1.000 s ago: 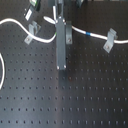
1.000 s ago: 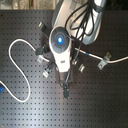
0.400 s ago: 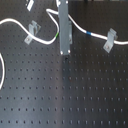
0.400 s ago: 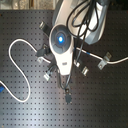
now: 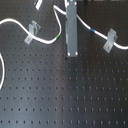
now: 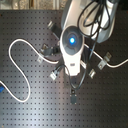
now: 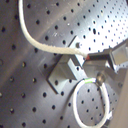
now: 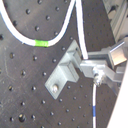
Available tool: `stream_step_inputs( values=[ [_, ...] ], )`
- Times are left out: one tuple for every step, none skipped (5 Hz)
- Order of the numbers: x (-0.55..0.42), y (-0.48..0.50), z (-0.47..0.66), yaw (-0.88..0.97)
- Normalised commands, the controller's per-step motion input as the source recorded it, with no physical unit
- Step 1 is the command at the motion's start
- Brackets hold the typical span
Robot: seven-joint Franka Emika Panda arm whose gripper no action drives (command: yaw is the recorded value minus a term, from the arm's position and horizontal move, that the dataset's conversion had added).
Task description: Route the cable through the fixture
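Running across the perforated black table point(image 5: 60, 95), the white cable point(image 5: 15, 22) is seen in the first exterior view passing a metal clip point(image 5: 33, 31) on the first exterior view's left, then a green band point(image 5: 59, 36), a blue band point(image 5: 92, 31) and a second clip point(image 5: 110, 40). The gripper point(image 5: 71, 54) is hung low over the table between the clips; whether its jaws are closed on the cable cannot be told.

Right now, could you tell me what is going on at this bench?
A single robot arm is working a white cable through small metal clips bolted to a black perforated board. Its tool sits right beside one clip in both wrist views, with the cable running over that clip's top.
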Motion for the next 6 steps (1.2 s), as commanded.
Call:
stream_step_inputs(
  values=[
    [-0.062, 0.094, 0.05, 0.49],
    [-0.234, 0.065, 0.12, 0.73],
    [-0.273, 0.04, 0.19, 0.83],
    [-0.206, 0.053, 0.22, 0.88],
    [-0.027, 0.012, 0.18, 0.75],
    [0.002, 0.002, 0.17, 0.61]
  ],
)
